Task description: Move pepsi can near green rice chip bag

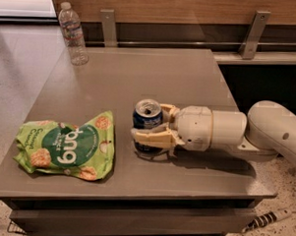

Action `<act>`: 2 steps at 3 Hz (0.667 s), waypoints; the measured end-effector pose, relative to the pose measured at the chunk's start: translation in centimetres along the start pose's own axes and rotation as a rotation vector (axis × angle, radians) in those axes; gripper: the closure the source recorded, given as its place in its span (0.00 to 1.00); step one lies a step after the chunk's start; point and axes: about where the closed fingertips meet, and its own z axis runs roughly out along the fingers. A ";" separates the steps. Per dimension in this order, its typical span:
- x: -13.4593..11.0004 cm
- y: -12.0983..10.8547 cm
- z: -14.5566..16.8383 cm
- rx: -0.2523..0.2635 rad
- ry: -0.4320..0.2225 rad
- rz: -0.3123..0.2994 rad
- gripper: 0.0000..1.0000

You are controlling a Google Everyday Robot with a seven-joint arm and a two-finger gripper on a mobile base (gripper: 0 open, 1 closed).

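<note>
From the right, the hand [149, 126] grips the upright pepsi can [146, 118]. The green rice chip bag [65, 146] lies flat on the desk [140, 75], just left.

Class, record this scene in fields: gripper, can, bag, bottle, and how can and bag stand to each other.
gripper: mid-table, shut on the pepsi can
pepsi can: upright
green rice chip bag: lying flat, front left of the table
can versus bag: apart, can to the right in view
water bottle: upright, far left corner
</note>
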 end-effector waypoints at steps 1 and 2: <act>-0.5 0.0 -0.1 0.000 0.000 0.000 0.82; -0.5 0.0 0.0 0.000 0.000 0.000 0.51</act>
